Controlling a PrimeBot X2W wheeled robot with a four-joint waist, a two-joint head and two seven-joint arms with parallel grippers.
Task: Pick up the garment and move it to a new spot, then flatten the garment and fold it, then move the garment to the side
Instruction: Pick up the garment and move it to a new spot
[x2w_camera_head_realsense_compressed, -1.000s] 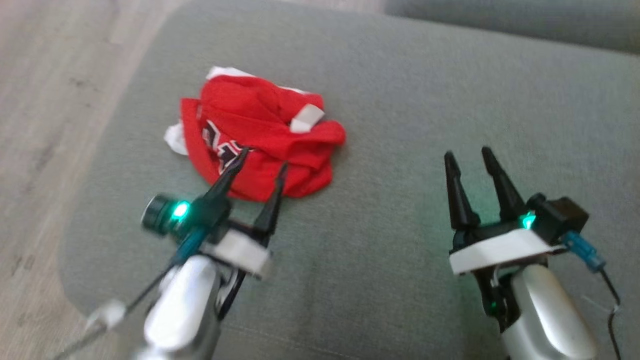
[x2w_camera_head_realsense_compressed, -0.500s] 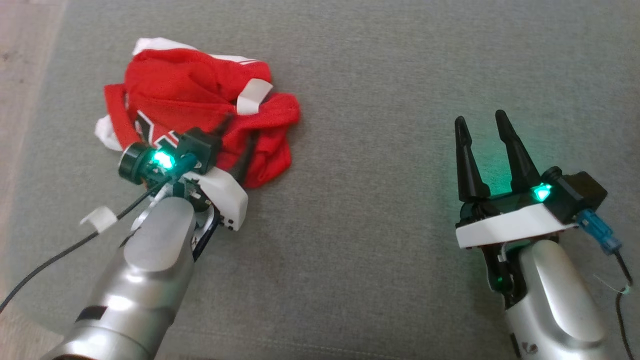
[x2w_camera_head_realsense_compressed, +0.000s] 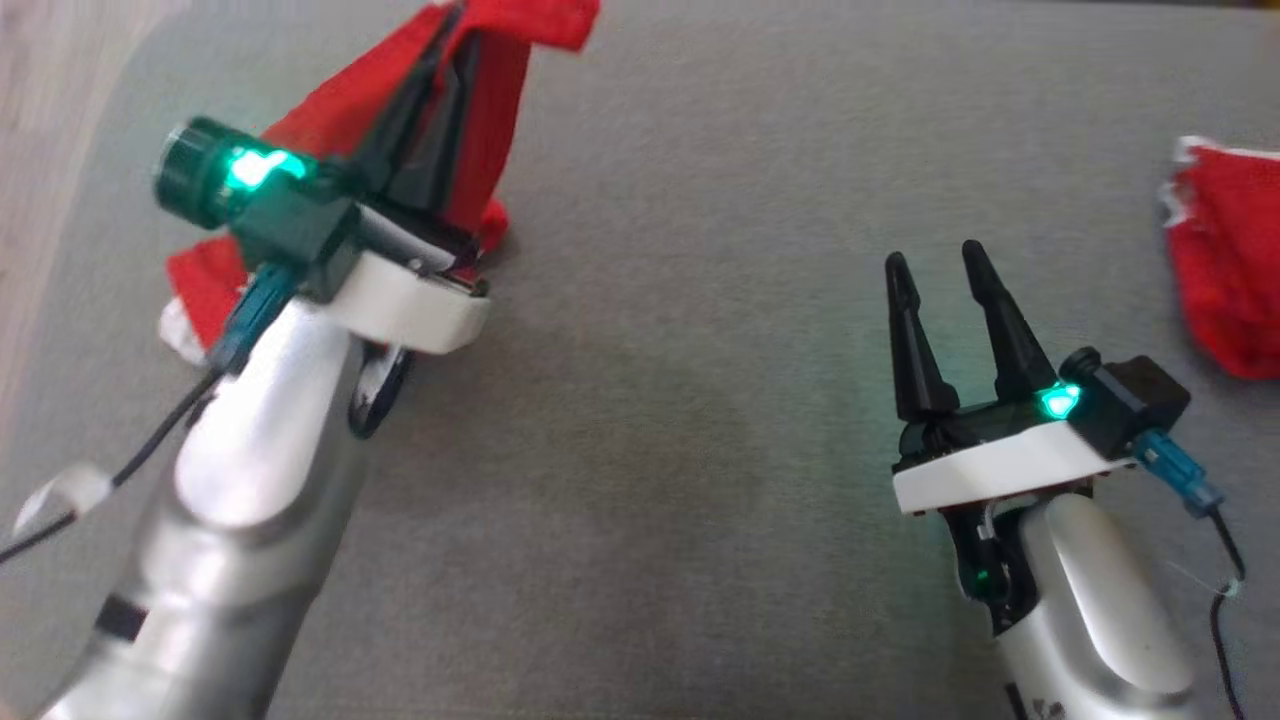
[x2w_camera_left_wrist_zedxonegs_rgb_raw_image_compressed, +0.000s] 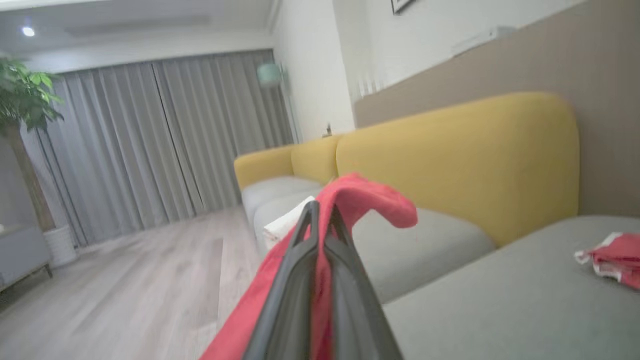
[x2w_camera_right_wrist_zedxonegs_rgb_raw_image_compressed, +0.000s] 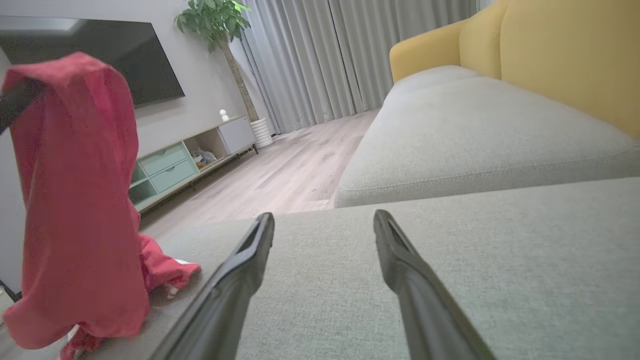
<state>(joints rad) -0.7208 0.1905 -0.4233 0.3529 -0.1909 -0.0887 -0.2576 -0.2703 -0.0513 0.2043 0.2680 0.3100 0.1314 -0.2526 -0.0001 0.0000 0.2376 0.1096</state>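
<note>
The left tool (x2w_camera_left_wrist_zedxonegs_rgb_raw_image_compressed: 321, 209) is clamped tight on a fold of the red garment (x2w_camera_right_wrist_zedxonegs_rgb_raw_image_compressed: 75, 200). It holds the cloth up in a long drape, with the lower end resting on the grey sofa cushion (x2w_camera_head_realsense_compressed: 650, 420) near its left edge. The right tool (x2w_camera_head_realsense_compressed: 935, 256) hovers over bare cushion, fingers apart, gripping nothing. Another red cloth (x2w_camera_head_realsense_compressed: 1225, 280) lies further right.
</note>
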